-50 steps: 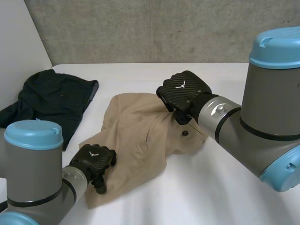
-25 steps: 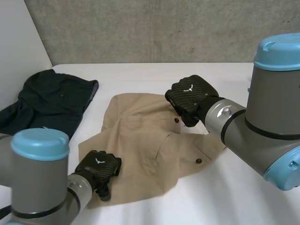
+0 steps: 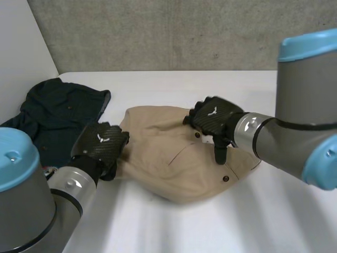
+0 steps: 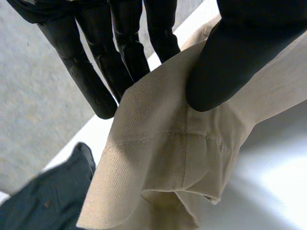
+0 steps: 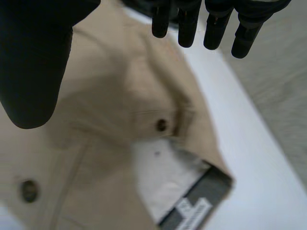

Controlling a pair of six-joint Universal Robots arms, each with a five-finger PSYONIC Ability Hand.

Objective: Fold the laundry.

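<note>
A: Where's the beige garment (image 3: 174, 163)?

B: Mid-table, bunched in a heap on the white table (image 3: 253, 221), btwn the two hands.

A: Left hand (image 3: 100, 146)?

B: At the heap's left edge. In the wrist view the thumb (image 4: 225, 67) presses a seamed fold of the beige cloth against the fingers (image 4: 122, 52) behind it. So it's clamped on the cloth, and that edge is lifted off the table.

A: Right hand (image 3: 213, 117)?

B: Over the garment's right side, towards the far edge. Its fingers are straight & side by side, with the thumb well apart and nothing btwn them, so it's holding nothing. In the head view one finger points down at the cloth. It may be touching or just above; can't tell from here.

A: What's under its palm?

B: The waistband, turned open. There's pale lining, a grey label band (image 5: 192, 206) w/ white print too small to read, and a dark button (image 5: 162, 125) just beside the opening.

A: Anything else?

B: A dark green garment (image 3: 58, 113) lies crumpled at the table's left side, near the left hand.
</note>
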